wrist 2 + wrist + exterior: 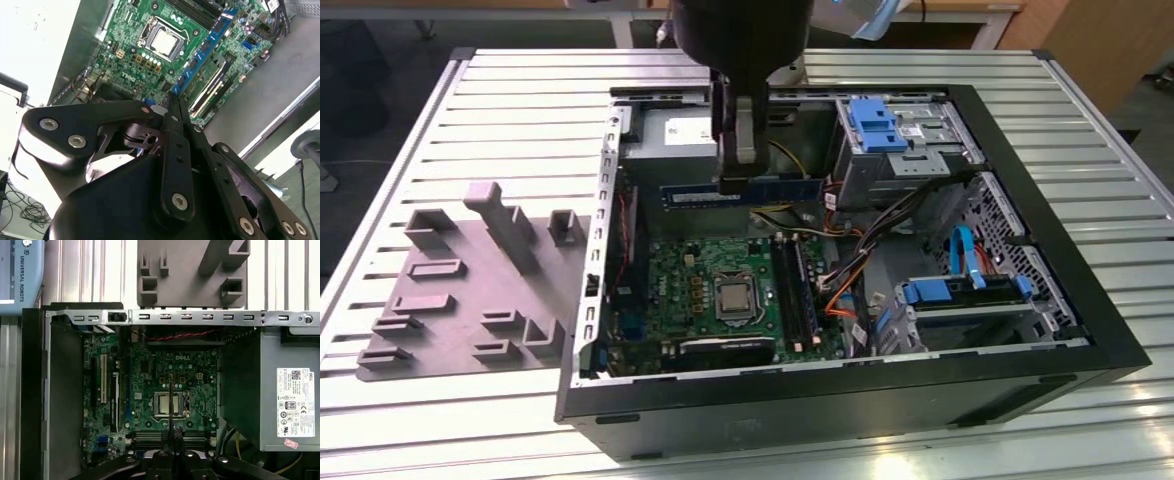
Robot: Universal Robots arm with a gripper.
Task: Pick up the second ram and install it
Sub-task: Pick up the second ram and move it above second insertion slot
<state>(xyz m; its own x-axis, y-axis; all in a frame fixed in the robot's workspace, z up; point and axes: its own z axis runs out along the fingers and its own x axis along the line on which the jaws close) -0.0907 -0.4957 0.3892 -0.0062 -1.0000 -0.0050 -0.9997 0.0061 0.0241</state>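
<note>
Gripper (736, 184) of mine pinches the second ram (691, 197) level above the motherboard (680, 280), mid-frame in the exterior view.

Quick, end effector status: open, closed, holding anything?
End effector: closed on the second ram, holding it above the motherboard.

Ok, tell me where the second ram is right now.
In the exterior view the second ram hangs clamped in the pincer inside the open case, above the green motherboard, beside the grey power-supply box.
</note>
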